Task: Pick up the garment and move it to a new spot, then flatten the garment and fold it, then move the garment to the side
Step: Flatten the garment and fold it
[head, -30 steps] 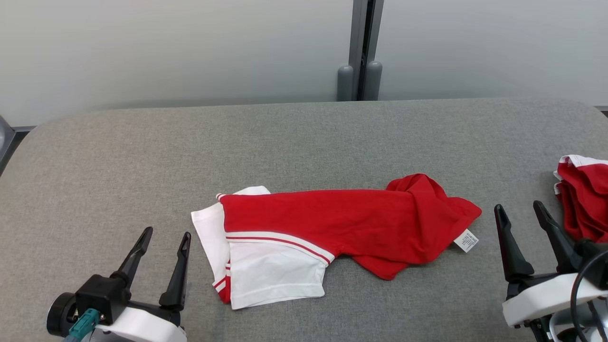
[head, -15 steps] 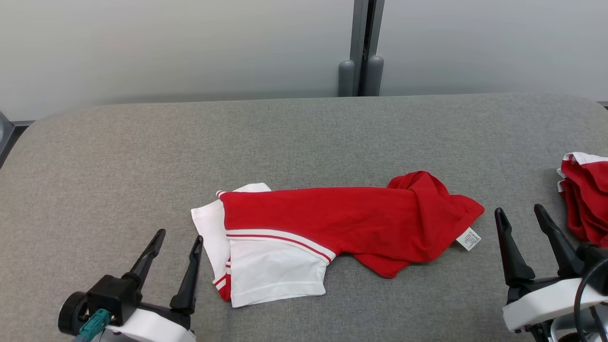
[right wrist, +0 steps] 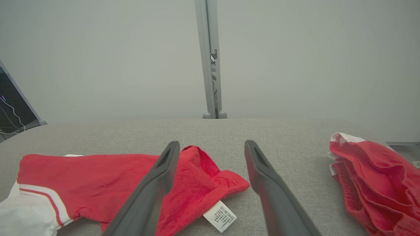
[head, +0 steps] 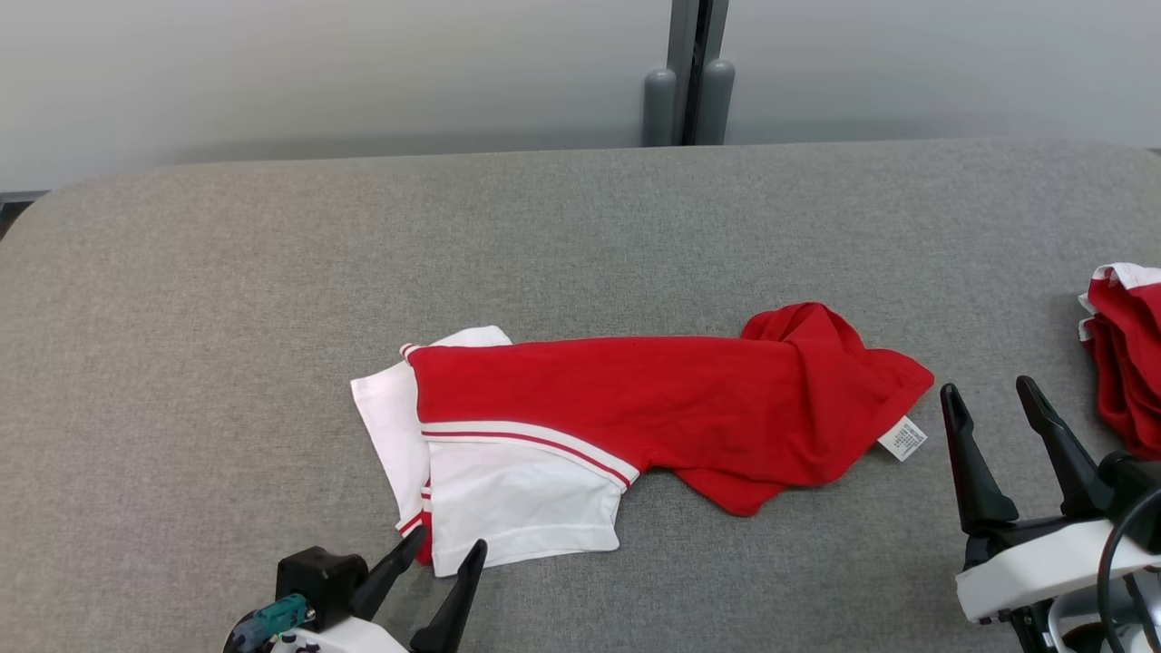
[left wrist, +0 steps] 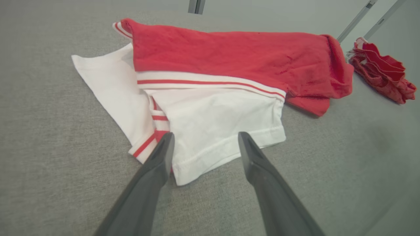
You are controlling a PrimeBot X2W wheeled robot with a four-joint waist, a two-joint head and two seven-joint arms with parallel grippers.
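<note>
Where the garment (head: 653, 399) lies, the grey fabric-topped table (head: 227, 272) spreads out from under it on every side, with a rounded corner far off to the garment's left. Pale wall panels (head: 317, 73) stand beyond the garment, past the table's far edge. A grey post (head: 687, 73) splits them, roughly in line with the garment's middle.

Garment itself: red T-shirt, lying lengthways across the table, not folded. Red body runs left to right, bunched and rumpled at its right end. White sleeves (head: 517, 499) at its left end, one lapped over the other, with thin red stripes along seam and cuff.

Second red heap (head: 1125, 363): crumpled red cloth with a white edge, well apart to the garment's right.

Right gripper (head: 987, 387): just beside the garment's right end, between it and the second heap. Fingers spread, nothing between them, clear of the cloth.

Left gripper (head: 449, 538): at the garment's near left corner, tips at the hem of the upper sleeve. Fingers spread, grasping nothing. Left wrist view: sleeve hem sits between the two tips, left tip over the striped cuff of the under sleeve. Contact with cloth: cannot tell.

Care label (head: 902, 438): small, white, printed, sticking out from the garment's hem at its right end, near the right gripper.
</note>
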